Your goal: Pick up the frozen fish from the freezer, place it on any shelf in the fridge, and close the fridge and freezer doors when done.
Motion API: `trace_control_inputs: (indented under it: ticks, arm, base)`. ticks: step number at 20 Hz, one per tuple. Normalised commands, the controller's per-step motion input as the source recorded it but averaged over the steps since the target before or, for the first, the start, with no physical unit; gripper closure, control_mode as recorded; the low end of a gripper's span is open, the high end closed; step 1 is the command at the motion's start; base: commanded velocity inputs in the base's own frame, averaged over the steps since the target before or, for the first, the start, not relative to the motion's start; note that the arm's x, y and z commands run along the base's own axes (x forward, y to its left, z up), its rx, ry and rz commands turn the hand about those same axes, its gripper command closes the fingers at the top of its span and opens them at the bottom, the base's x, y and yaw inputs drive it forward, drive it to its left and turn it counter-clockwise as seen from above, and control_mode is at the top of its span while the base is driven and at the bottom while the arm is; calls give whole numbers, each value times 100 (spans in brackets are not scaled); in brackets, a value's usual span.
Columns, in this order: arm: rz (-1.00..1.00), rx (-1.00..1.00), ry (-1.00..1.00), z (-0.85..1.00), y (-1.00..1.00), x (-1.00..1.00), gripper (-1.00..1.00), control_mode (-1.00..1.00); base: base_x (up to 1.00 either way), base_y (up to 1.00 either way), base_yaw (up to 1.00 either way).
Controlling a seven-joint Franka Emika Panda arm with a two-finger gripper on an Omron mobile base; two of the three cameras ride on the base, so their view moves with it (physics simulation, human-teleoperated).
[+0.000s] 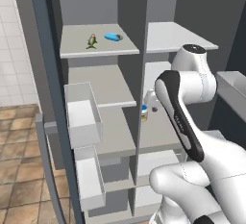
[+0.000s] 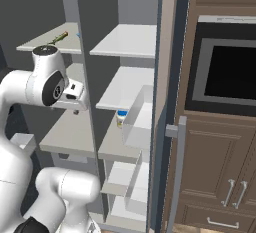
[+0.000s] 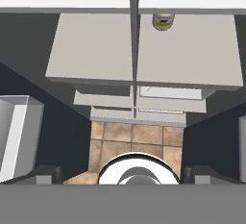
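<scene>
The frozen fish (image 1: 92,41) lay on the top shelf (image 1: 77,50) of the freezer (image 1: 96,122), which was the narrow left compartment of the open slate-grey unit. Just beside it, to the right on the same shelf, lay a small blue oval object (image 1: 113,37). In the right base view the fish (image 2: 58,38) showed as a thin green-yellow shape near the front edge of that shelf.

The hand (image 2: 75,102) hung well below the fish, in front of the vertical divider (image 1: 144,74) between the two compartments, at the level of the middle shelves. Its two fingers (image 3: 45,174) stood wide apart and nothing was between them.

In the fridge (image 2: 125,102), the wider right compartment, a small jar with a blue lid (image 2: 121,118) stood on a middle shelf, close to the divider. The hand view looked down on this jar (image 3: 163,21) and on the tiled floor (image 3: 134,139) below.

Both doors were open; the right door (image 2: 162,127) carried a grey bar handle (image 2: 177,172).
</scene>
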Motion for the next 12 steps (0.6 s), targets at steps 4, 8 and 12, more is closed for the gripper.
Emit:
trace_control_inputs:
  ticks: [4, 8, 12]
  arm:
    - [0, 0, 0, 0, -8, 0, -100, -100]
    - [0, 0, 0, 0, -1, 0, -100, -100]
    - [0, 0, 1, 0, -5, 0, -100, -100]
  base:
    - [0, 0, 0]
    - [0, 0, 0]
    - [0, 0, 0]
